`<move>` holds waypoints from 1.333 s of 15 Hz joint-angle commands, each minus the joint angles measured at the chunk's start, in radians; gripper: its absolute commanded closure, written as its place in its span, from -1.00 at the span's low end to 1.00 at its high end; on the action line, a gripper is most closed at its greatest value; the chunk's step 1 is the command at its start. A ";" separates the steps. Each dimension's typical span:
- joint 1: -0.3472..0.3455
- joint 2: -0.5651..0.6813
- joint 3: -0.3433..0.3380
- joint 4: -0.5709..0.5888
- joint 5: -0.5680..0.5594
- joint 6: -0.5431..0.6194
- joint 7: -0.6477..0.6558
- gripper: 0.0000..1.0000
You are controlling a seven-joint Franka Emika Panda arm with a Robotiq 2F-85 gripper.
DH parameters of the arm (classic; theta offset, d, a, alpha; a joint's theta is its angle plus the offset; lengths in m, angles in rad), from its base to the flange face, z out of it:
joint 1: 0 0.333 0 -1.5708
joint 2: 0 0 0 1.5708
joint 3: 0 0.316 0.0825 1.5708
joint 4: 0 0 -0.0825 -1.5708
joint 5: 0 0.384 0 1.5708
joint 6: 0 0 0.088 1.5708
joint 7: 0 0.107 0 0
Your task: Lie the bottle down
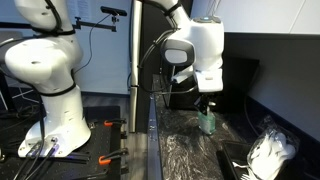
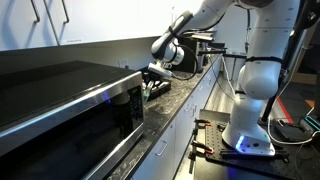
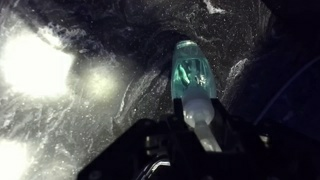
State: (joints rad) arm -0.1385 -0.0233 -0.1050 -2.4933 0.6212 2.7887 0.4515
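Observation:
The bottle [image 3: 190, 72] is teal and see-through with a white neck and cap. In the wrist view it reaches from between my fingers out over the dark marbled counter [image 3: 90, 130]. My gripper [image 3: 200, 135] is shut on its white neck. In an exterior view the gripper [image 1: 205, 106] hangs over the counter [image 1: 185, 150] with the bottle [image 1: 208, 123] below it, close to the surface. I cannot tell whether the bottle touches the counter. In an exterior view the gripper [image 2: 156, 80] sits low over the counter [image 2: 185, 95], and the bottle can be seen below it.
A dark microwave [image 2: 60, 110] stands at the near end of the counter. A white crumpled bag [image 1: 270, 150] lies beside a black object on the counter. A wall runs behind the counter. The robot base [image 1: 50, 90] stands on a floor stand with orange clamps.

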 commanded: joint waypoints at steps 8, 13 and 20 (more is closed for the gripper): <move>0.003 -0.077 -0.030 -0.090 0.358 0.031 -0.210 0.84; -0.009 -0.062 -0.019 -0.094 0.294 0.034 -0.172 0.37; -0.006 -0.047 -0.057 -0.066 0.535 0.044 -0.528 0.84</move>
State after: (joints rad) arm -0.1475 -0.0790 -0.1341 -2.5820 1.0168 2.8224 0.1121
